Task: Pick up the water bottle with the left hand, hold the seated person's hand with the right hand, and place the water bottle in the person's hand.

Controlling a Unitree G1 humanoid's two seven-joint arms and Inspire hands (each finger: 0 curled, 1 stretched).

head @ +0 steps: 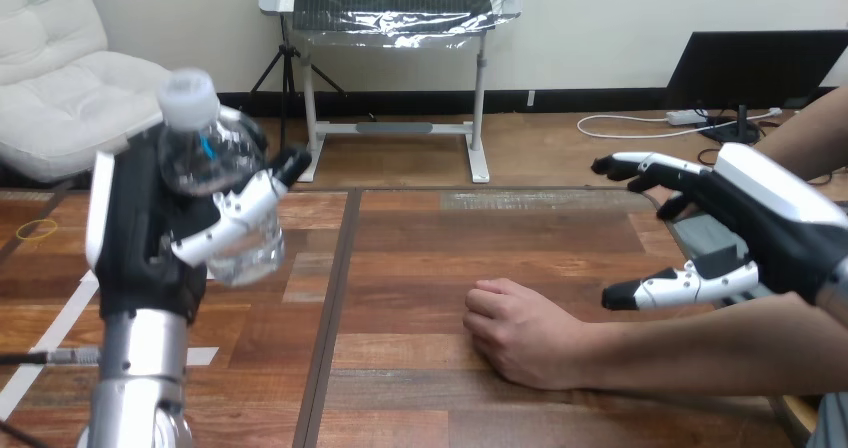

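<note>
A clear water bottle [215, 173] with a white cap stands upright above the table's left part, and my left hand [150, 223] is shut on it, thumb and fingers wrapped round its body. The person's hand [520, 330] rests as a loose fist on the wooden table [420, 238] at centre right, its forearm running off to the right. My right hand [755, 218] hovers open above that forearm, fingers pointing left, thumb below. It stays apart from the person's hand and arm.
A dark seam [335, 308] runs down the table between the bottle and the person's hand. White tape strips [60, 318] lie on the table at the left edge.
</note>
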